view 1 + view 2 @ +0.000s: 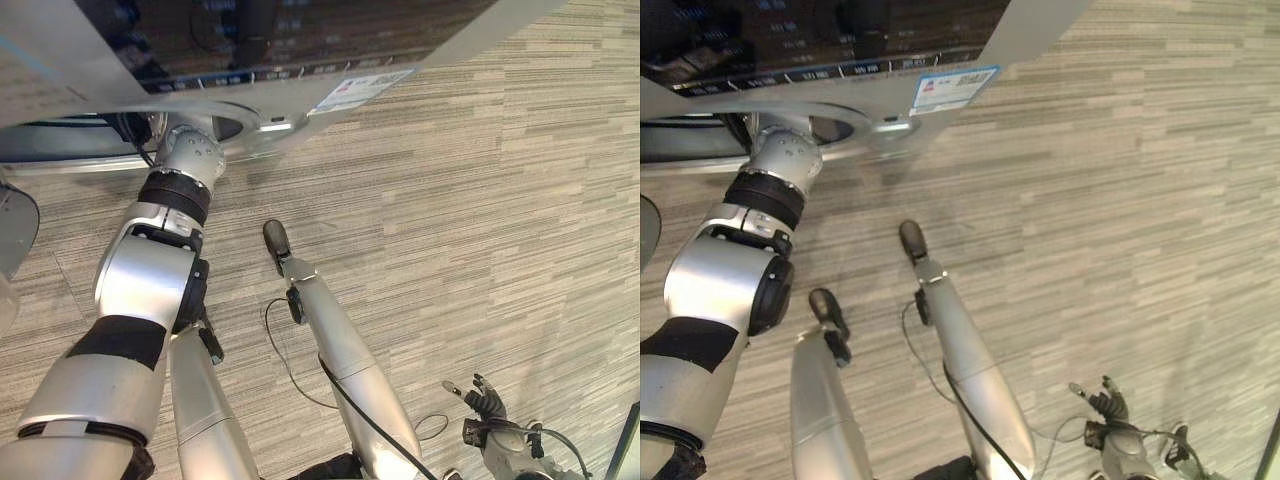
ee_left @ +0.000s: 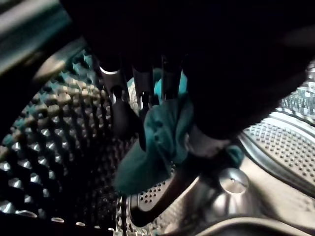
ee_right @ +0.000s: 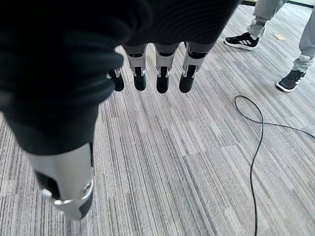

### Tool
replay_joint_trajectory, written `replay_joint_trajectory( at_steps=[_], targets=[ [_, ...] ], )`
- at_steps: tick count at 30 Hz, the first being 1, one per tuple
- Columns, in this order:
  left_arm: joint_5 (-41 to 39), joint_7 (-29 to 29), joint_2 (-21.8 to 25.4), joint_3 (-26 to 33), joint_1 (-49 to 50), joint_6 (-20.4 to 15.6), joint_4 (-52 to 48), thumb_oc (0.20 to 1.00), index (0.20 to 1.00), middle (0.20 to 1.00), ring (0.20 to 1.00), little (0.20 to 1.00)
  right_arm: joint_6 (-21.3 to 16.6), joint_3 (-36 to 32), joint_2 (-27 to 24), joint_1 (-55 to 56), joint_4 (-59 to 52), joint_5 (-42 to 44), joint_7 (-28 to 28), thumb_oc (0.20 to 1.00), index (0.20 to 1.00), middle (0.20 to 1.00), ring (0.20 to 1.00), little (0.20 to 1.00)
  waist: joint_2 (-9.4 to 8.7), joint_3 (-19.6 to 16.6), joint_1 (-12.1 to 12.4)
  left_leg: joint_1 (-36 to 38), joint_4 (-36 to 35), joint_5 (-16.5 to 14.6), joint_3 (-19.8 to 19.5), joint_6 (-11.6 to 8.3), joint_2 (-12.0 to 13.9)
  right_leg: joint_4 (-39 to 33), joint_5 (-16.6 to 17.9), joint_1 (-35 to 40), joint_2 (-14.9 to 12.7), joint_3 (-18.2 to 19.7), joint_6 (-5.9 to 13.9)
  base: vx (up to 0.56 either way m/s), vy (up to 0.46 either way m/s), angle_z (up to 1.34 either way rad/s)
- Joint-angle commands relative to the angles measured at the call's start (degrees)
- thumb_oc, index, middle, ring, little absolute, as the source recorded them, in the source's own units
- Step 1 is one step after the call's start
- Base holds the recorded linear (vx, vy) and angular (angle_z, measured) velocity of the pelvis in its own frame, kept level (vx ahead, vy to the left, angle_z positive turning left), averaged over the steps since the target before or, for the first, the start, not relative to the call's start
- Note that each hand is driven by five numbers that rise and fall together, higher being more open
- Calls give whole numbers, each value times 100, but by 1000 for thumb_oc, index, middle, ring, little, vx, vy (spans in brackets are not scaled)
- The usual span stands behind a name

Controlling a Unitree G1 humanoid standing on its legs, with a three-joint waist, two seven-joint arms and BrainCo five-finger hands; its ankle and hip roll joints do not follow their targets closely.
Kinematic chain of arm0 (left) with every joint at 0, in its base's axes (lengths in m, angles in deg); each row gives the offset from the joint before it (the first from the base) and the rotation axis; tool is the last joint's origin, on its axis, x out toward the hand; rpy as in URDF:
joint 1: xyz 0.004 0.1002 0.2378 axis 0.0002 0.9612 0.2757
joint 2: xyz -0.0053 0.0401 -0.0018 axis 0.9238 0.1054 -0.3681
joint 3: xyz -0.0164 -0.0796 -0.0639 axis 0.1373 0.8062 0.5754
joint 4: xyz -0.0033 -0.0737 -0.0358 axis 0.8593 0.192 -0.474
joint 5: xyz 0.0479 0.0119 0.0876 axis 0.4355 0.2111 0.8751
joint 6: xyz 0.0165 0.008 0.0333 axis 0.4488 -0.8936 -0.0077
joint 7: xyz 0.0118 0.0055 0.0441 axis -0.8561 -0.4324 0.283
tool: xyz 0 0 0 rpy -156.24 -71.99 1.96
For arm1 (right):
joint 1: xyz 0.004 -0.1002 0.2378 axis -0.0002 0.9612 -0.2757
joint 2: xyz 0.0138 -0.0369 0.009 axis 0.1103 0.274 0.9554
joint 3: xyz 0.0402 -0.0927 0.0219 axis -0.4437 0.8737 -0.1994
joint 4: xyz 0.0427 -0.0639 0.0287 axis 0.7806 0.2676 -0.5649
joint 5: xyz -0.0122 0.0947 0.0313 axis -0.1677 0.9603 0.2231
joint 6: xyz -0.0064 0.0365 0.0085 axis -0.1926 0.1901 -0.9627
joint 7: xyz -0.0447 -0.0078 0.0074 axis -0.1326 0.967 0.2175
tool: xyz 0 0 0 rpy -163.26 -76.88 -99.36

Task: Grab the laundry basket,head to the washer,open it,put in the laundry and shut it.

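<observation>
The white washer (image 1: pixel 60 60) stands at the top of the eye views, and my left arm goes in through its round opening (image 1: pixel 235 128) up to the wrist. Inside the perforated steel drum (image 2: pixel 54 147), my left hand (image 2: pixel 119 105) has its fingers and thumb curled on a teal cloth (image 2: pixel 157 142), which hangs just above the drum wall. My right hand (image 1: pixel 485 402) hangs low at the right, away from the washer. Its fingers (image 3: pixel 162 73) are straight over the carpet and hold nothing.
Grey striped carpet (image 1: pixel 480 200) stretches to the right of the washer. A rounded grey edge, probably the open door (image 1: pixel 12 235), shows at the far left. A person's shoes (image 3: pixel 243 39) stand on the carpet beyond my right hand.
</observation>
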Motion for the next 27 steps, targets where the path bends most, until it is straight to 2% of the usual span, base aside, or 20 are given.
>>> replay_joint_trajectory(
  at_steps=[1,2,6,13,17,18,21,23,27],
  targets=[
    [542,40,-105,48,8,214,-105,1000,1000,1000,1000,1000,-8,-48,-247,370,-58,87,116,1000,1000,1000,1000,1000,208,-207,-187,53,594,23,-16,176,36,-124,-406,370,-44,19,225,-27,48,6],
    [777,113,-54,-73,82,454,64,1000,1000,1000,1000,1000,5,-102,-251,327,-2,164,93,1000,1000,1000,1000,1000,244,-244,-159,90,508,39,2,180,4,-194,-362,400,-83,18,239,-27,57,5],
    [1192,285,-5,-332,241,706,177,1000,1000,1000,1000,1000,40,-133,-289,291,41,263,-4,1000,1000,1000,1000,1000,338,-241,-95,306,57,121,66,205,-131,-534,-210,588,-249,-19,294,-31,38,11],
    [1573,444,120,-453,526,759,97,1000,1000,1000,1000,1000,95,-208,-301,255,123,148,-92,1000,1000,1000,1000,1000,393,-32,16,834,-680,329,107,275,-396,-1130,68,1095,-461,10,397,-74,62,18],
    [1970,597,-101,-506,1163,830,-5,1000,1000,1000,1000,1000,141,-324,-307,333,261,-15,-136,1000,1000,1000,1000,1000,542,18,116,1276,-1174,537,142,282,-564,-1437,180,1482,-645,23,443,-66,69,14],
    [2024,607,-179,-467,1290,809,-92,1000,1000,1000,1000,1000,167,-393,-361,306,308,8,-163,1000,1000,1000,1000,1000,504,19,102,1310,-1321,760,178,298,-639,-1583,379,1524,-733,-3,418,-111,28,18],
    [2151,652,-276,-480,1475,876,-70,1000,1000,1000,1000,1000,189,-444,-377,259,388,-22,-191,1000,1000,1000,1000,1000,532,19,121,1433,-1449,823,163,297,-688,-1672,417,1647,-798,-10,430,-43,27,21],
    [2334,645,-475,-554,1752,867,-219,1000,1000,1000,1000,1000,213,-487,-375,178,449,-94,-179,1000,1000,1000,1000,1000,614,19,180,1675,-1725,933,162,295,-757,-1833,482,1862,-874,-22,465,-15,67,23],
    [2839,682,-412,-784,1817,1035,-41,1000,1000,1000,1000,1000,227,-500,-415,15,525,-136,-199,1000,1000,1000,1000,1000,640,19,180,1818,-1933,1043,184,301,-794,-2086,622,2030,-909,18,511,-13,64,12]
  ],
)
